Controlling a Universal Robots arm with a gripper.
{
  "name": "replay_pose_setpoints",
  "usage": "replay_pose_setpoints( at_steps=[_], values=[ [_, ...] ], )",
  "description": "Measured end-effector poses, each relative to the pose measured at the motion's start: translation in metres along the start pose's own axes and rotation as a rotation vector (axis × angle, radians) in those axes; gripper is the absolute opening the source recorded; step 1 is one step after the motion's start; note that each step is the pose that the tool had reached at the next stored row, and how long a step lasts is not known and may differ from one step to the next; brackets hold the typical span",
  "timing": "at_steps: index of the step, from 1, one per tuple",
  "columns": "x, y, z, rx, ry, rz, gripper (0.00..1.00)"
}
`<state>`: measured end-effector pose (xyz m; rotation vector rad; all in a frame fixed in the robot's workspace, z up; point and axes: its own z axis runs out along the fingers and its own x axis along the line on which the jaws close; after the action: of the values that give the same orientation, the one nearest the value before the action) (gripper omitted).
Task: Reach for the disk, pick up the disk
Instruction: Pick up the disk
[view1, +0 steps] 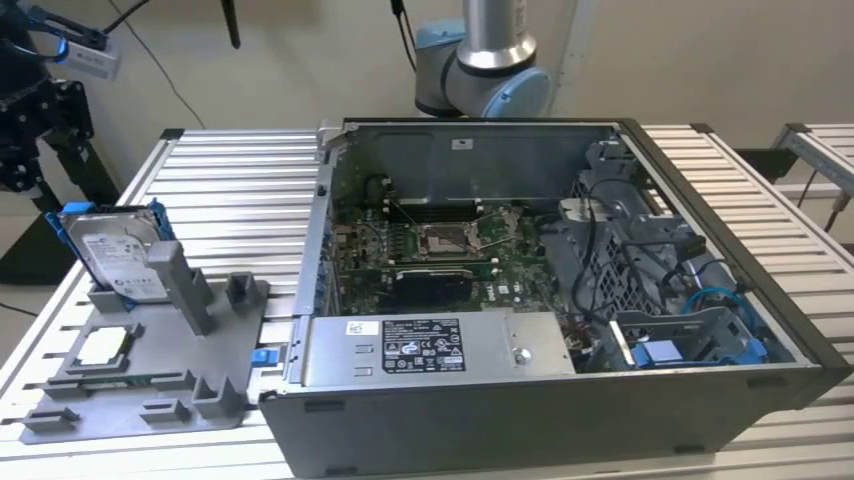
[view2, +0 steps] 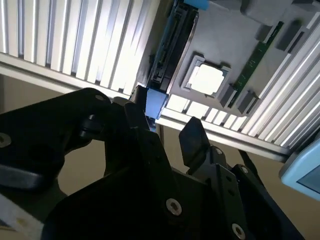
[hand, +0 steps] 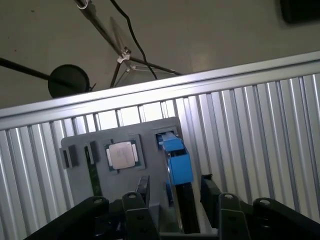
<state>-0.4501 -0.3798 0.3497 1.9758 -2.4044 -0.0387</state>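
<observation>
Silver rectangular metal disk (view1: 118, 250) in blue plastic frame, upright in grey fixture (view1: 160, 360): black gripper (hand: 175, 189), fingers apart, best lowers centred, straddling its flat faces squarely.

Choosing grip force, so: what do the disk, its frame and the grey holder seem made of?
The disk: bare silver metal casing with a dull sheen and a white, paper-like label. Its frame: blue plastic, probably, smooth and evenly coloured. The holder: matte grey plastic, likely, uniform and unreflective.
</observation>
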Motion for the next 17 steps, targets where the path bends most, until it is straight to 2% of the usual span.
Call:
replay_pose_setpoints(
  at_steps=[7, 17],
  values=[
    [-0.0004, -0.0004, 0.0123, 0.0, 0.0003, -0.012, 1.0],
    [-0.0037, -0.0004, 0.0284, 0.0003, 0.0019, -0.065, 1.0]
  ],
)
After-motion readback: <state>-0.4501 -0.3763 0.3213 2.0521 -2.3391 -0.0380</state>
